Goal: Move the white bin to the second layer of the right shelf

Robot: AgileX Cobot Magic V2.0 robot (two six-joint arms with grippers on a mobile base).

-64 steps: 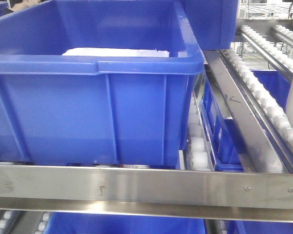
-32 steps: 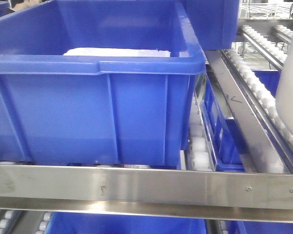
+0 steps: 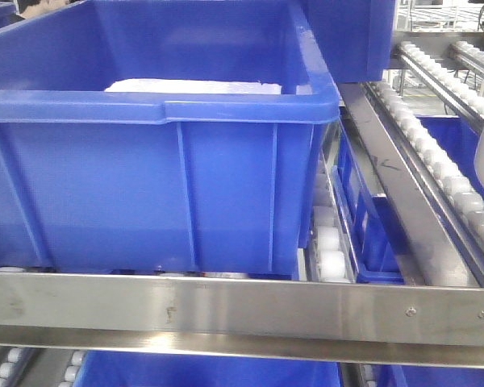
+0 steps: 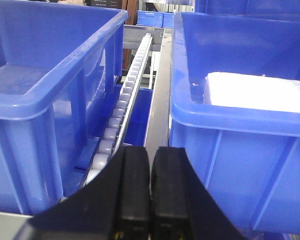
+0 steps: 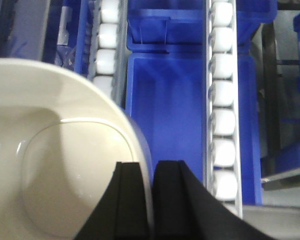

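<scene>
Right gripper (image 5: 151, 200) pinched on rim of white bin (image 5: 50, 165), one finger inside wall, one outside; bin hangs above roller tracks (image 5: 222, 100) of right shelf second layer (image 3: 436, 210), seen at right edge in front view. Blue crate (image 5: 165, 105) lies below between tracks. Left gripper (image 4: 151, 195) fingers pressed together, holding nothing, hovering between two large blue crates (image 4: 40, 90). White slab (image 4: 255, 92) lies inside right-hand crate. Steel front rail (image 3: 226, 310) crosses foreground.
</scene>
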